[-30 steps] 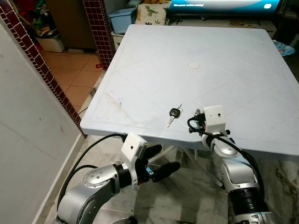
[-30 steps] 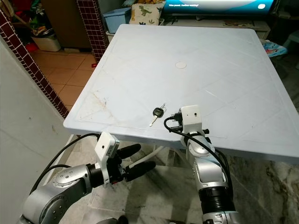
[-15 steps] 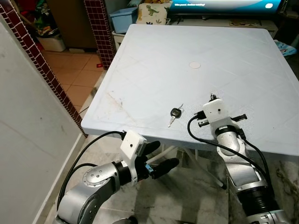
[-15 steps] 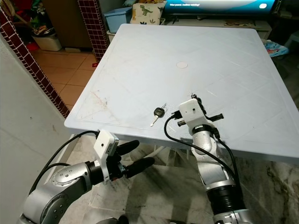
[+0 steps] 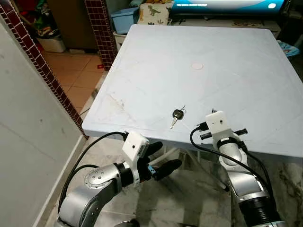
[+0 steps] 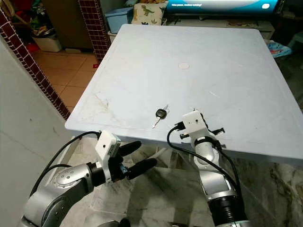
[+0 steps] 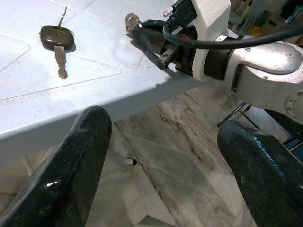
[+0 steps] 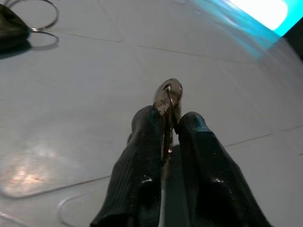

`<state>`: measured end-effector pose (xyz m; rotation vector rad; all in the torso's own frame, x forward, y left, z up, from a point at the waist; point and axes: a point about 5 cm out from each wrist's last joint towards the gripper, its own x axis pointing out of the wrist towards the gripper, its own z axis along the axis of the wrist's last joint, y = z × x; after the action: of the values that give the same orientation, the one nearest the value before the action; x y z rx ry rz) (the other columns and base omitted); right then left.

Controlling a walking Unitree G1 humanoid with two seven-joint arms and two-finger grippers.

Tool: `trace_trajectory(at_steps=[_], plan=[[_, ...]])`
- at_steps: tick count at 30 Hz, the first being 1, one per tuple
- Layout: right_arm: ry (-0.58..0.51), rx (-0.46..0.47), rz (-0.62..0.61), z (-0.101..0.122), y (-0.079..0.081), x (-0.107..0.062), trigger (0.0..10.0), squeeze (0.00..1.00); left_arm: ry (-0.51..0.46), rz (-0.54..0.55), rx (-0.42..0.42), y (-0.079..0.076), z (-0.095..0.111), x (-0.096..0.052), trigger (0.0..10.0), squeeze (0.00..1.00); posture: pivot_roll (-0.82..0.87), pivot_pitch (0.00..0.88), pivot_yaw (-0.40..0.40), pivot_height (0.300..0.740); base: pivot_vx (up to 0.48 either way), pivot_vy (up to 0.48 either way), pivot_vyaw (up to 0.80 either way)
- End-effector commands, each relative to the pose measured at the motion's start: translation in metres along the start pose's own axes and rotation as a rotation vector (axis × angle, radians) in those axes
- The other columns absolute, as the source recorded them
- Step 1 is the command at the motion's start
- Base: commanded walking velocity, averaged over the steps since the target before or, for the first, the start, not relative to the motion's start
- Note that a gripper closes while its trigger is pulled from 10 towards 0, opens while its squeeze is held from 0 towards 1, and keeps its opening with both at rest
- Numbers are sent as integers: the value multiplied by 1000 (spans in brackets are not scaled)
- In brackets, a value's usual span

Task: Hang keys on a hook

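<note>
- Right gripper [image 8: 166, 124] closed, fingers pinching a small metal hook [image 8: 168, 92]; held low over the near edge of the white table [image 5: 227, 52].
- One key [image 5: 177, 115] with black head and ring lies flat on the table, just left of the right gripper, apart from it.
- Left gripper [image 5: 160, 160] open, fingers spread wide, in front of the table's near edge, holding nothing.
- Count: one key, one hook, one table.
- Far left: white bin [image 5: 124, 19] on tiled floor.
</note>
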<state>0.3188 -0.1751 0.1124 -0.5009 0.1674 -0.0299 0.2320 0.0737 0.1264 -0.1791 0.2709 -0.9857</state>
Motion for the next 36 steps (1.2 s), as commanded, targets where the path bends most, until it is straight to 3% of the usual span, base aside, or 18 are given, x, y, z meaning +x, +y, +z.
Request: trace_trajectory(at_steps=[1, 7, 15, 26, 27, 28, 29, 30, 36], plan=[[-5, 19, -2, 3, -2, -1, 10000, 1000, 13, 1, 4, 0, -2, 0, 10000, 0, -57, 118, 58, 740, 0, 0, 0], [32, 71, -2, 3, -4, -2, 10000, 1000, 16, -2, 3, 0, -3, 0, 10000, 0, -57, 118, 57, 740, 0, 0, 0], [-11, 87, -17, 18, -4, -3, 10000, 1000, 20, -5, 1, -1, -4, 0, 10000, 0, -56, 118, 58, 740, 0, 0, 0], [55, 171, -15, 13, 0, -1, 10000, 973, 19, -9, -1, -2, -4, 1, 10000, 0, -54, 116, 52, 740, 0, 0, 0], [75, 189, -15, 11, 1, -1, 10000, 529, 20, -9, -1, -2, -4, 1, 10000, 0, -54, 116, 52, 740, 0, 0, 0], [84, 201, -14, 11, 1, -1, 10000, 169, 21, -10, -1, -2, -4, 1, 10000, 0, -53, 115, 51, 740, 0, 0, 0], [89, 209, -13, 10, 1, -1, 10000, 169, 21, -11, -1, -2, -4, 1, 10000, 0, -53, 115, 51, 740, 0, 0, 0], [95, 219, -8, 10, 2, -1, 10000, 0, 21, -10, -2, -2, -5, 0, 10000, 0, -52, 115, 51, 740, 0, 0, 0], [117, 248, 11, 7, 7, -2, 10000, 0, 20, -13, -2, -2, -4, 1, 10000, 0, -55, 114, 52, 740, 0, 0, 0]])
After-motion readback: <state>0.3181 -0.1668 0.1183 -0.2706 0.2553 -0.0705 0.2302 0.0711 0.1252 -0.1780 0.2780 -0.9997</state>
